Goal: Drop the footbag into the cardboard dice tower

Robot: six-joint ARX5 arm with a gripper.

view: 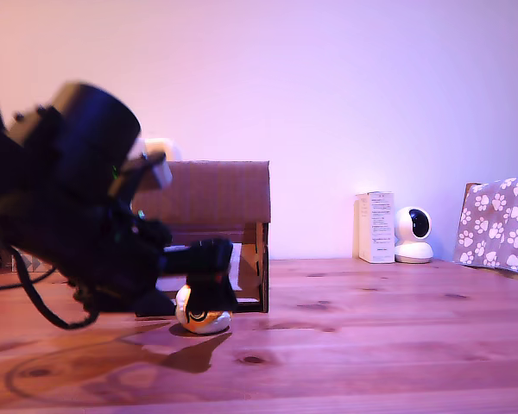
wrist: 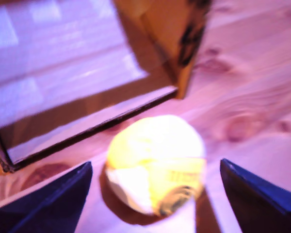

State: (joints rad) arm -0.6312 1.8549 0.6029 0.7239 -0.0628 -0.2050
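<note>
The footbag, yellow-orange and white with a dark round logo, rests on the wooden table just in front of the cardboard dice tower. The tower's lower front opening shows a sloped ramp. My gripper is low over the footbag and open. In the wrist view its dark fingers stand on either side of the ball with gaps between them and it. In the exterior view the fingers cover the ball's top.
A white box and a small white camera stand at the back on the exterior view's right. A paw-print patterned box sits at the far right. Cables trail from the arm at the left.
</note>
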